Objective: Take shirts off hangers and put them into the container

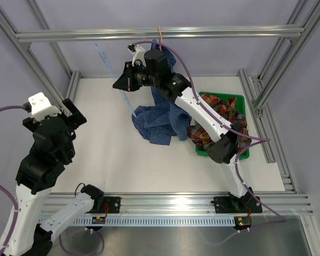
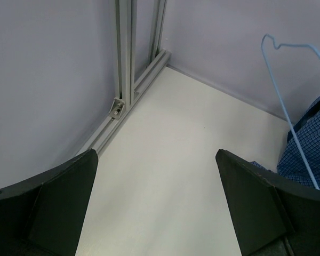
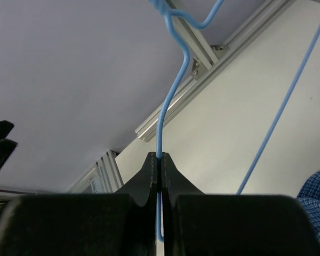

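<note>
Right wrist view: the right gripper (image 3: 159, 157) has its fingers pressed together on the light blue hanger (image 3: 170, 101), pinching the wire between the two pads. The wire rises straight from the pinch, bends into its shaped top section, and a second strand runs diagonally at the right. A patch of the blue shirt (image 3: 317, 192) shows at the lower right edge.

Left wrist view: the left gripper (image 2: 156, 160) has its fingers spread wide, with nothing between them and only the white table (image 2: 170, 133) beneath. The hanger (image 2: 283, 96) stands ahead and to the right, its long strand slanting down to the blue shirt (image 2: 309, 144).

Top external view:
- The right gripper (image 1: 120, 84) is raised over the far part of the table (image 1: 106, 149), with the hanger (image 1: 102, 57) extending up-left and down-right from it.
- The blue shirt (image 1: 157, 120) hangs below the right wrist and bunches on the table just left of the green tray (image 1: 232, 96). Whether it is still threaded on the hanger cannot be determined.
- The plaid shirt (image 1: 224, 114) lies piled in the tray, with the right arm crossing above it.
- The pink hanger (image 1: 160, 34) shows as a short wire at the rear frame rail (image 1: 229, 32).
- The left gripper (image 1: 73, 113) is at the left side, well apart from both shirts.
</note>
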Controlling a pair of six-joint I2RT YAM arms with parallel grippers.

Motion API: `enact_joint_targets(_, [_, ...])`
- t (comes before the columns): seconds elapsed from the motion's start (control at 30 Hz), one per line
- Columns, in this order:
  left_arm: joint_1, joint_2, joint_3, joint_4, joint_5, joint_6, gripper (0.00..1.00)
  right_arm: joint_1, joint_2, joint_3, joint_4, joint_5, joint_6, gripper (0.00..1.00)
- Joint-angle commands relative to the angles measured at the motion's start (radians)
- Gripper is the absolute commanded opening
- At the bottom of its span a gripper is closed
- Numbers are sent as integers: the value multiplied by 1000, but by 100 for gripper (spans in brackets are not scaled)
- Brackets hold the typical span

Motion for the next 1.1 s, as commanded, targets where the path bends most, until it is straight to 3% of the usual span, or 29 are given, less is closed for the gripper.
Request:
enact_joint_targets(0.0, [2,-2,-15,85,1,-3,99,27,-133,-44,143,-24,-82,0])
enact_joint_targets(0.1, [1,-4,-35,103,8,-1,99,69,-221,-175,234,2,-134,0])
enact_joint_targets(0.27, [1,-8,-53,97,38,-32,99,83,-245,-212,300,114,-166,0])
enact_joint_targets(0.6, [2,-24,-41,93,58,-17,99,69,-67,0,318,261,-116,0])
enact_joint_targets(1.07, [2,-36,-37,94,77,5,99,12,-24,10,345,353,-36,0])
